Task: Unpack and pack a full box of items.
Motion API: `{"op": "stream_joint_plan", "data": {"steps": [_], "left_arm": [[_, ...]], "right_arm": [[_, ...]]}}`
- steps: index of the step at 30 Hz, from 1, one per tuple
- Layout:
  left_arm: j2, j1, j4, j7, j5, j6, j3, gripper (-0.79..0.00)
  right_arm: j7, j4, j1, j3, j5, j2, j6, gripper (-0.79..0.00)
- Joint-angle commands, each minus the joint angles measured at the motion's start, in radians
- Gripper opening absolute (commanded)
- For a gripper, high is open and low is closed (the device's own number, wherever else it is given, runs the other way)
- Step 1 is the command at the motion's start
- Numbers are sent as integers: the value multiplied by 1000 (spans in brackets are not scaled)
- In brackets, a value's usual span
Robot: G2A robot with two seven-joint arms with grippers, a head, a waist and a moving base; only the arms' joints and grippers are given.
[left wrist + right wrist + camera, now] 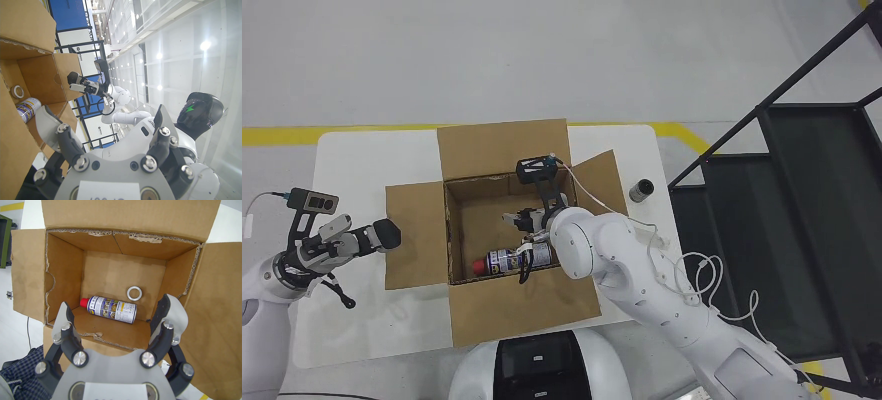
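Note:
An open cardboard box [415, 236] stands on the white table [362, 160] with its flaps spread. On its floor lies a blue-and-white spray can [111, 309] with a red cap, along the wall nearest me. A silver ring [134, 293] lies just behind it. The can [500, 262] also shows from above. My right gripper [116, 302] hangs open above the box opening, over the can, holding nothing. From above, the right gripper [524, 232] covers the ring. My left gripper [377, 238] is open and empty beside the box's left flap, facing the box [37, 75], can [28, 109] and ring [17, 91].
A small dark cylinder [643, 189] stands on the table to the right of the box. A black metal shelf rack rises beyond the table's right edge. Checked cloth [20, 366] shows beside the right wrist. A cable [262, 200] trails off the table's left edge.

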Motion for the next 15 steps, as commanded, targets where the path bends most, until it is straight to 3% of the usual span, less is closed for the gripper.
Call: {"op": "stream_joint_plan", "data": {"steps": [1,10,15], "left_arm": [[0,0,0,0,0,0,0,0],[0,0,0,0,0,0,0,0],[0,0,0,0,0,0,0,0]], "right_arm": [[0,0,0,0,0,0,0,0],[-6,2,-1,-2,-2,0,-10,0],[-11,38,33,-34,-84,5,-210,0]]}}
